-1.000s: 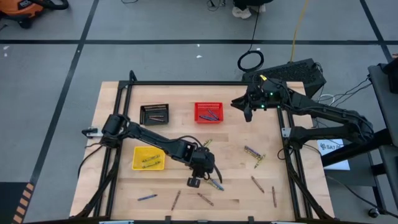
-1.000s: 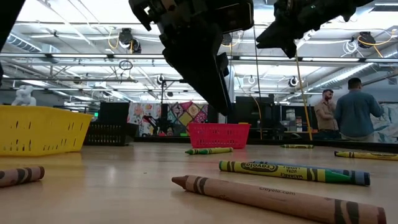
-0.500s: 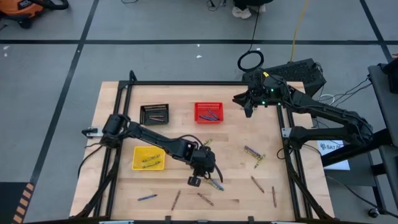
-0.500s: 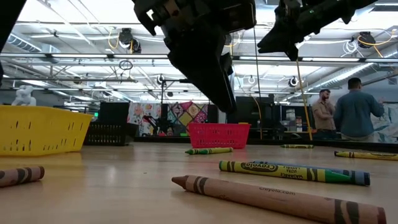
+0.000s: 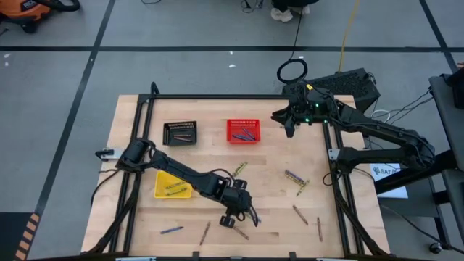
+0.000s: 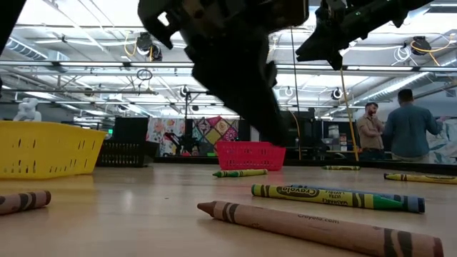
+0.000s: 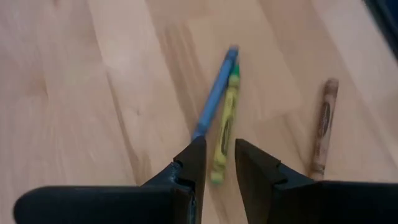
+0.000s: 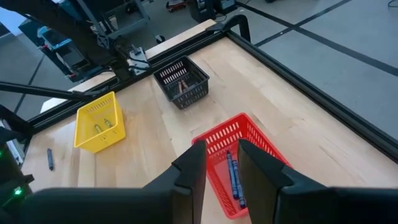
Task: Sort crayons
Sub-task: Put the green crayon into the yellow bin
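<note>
A yellow-green crayon [image 7: 225, 118] and a blue crayon [image 7: 216, 93] lie side by side on the table, with a brown crayon [image 7: 323, 124] beside them. My left gripper [image 7: 217, 163] hovers over the near end of the pair at the table's near middle [image 5: 243, 216]. It is narrowly open and clear of the table in the low view [image 6: 275, 132]. My right gripper [image 8: 222, 163] is open and empty. It hangs high at the far right [image 5: 289, 129], beside the red basket [image 8: 273, 163], which holds blue crayons [image 8: 233, 177].
A yellow basket [image 5: 172, 185] and a black basket [image 5: 180, 133] stand on the left half and a red one [image 5: 243, 130] at far middle. Loose crayons lie near the front edge [image 5: 172, 230] [image 5: 205, 232] and on the right [image 5: 296, 176] [image 5: 299, 214] [image 5: 318, 228]. People stand beyond the table [image 6: 407, 128].
My left gripper has gone toward the table's near edge and now stands over the blue and yellow-green pair. The crayons have not moved.
</note>
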### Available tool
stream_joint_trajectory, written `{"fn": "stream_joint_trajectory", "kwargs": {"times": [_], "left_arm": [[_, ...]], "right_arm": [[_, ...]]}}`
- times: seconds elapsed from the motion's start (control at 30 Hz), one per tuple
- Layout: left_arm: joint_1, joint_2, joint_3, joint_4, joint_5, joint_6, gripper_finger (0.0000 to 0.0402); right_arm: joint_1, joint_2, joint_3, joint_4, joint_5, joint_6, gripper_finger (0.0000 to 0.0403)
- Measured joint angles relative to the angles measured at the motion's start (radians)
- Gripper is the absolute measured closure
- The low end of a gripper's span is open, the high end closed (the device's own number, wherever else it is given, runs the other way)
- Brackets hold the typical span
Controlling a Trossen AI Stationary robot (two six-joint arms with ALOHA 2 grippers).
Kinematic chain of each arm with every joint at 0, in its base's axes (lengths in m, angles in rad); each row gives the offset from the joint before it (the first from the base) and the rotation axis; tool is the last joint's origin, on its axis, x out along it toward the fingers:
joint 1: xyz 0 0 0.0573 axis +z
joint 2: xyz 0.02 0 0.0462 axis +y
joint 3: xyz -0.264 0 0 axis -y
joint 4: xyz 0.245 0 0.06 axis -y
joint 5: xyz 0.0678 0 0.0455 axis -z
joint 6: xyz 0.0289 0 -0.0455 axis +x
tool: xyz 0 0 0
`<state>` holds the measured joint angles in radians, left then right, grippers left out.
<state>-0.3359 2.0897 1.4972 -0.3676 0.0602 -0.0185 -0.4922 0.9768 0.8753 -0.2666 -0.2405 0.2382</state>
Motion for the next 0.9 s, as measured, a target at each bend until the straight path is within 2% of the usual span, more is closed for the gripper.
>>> {"fn": "stream_joint_trajectory", "kwargs": {"times": [0.63,0.9], "left_arm": [[0.0,0.07,0.001,0.014,0.046,-0.004,0.0322],[0.0,0.1,0.004,0.003,0.083,-0.058,0.0322]], "right_arm": [[0.0,0.0,0.0,-0.007,0.0,-0.016,0.0323],[0.0,0.0,0.0,-0.029,0.0,-0.015,0.0323]]}}
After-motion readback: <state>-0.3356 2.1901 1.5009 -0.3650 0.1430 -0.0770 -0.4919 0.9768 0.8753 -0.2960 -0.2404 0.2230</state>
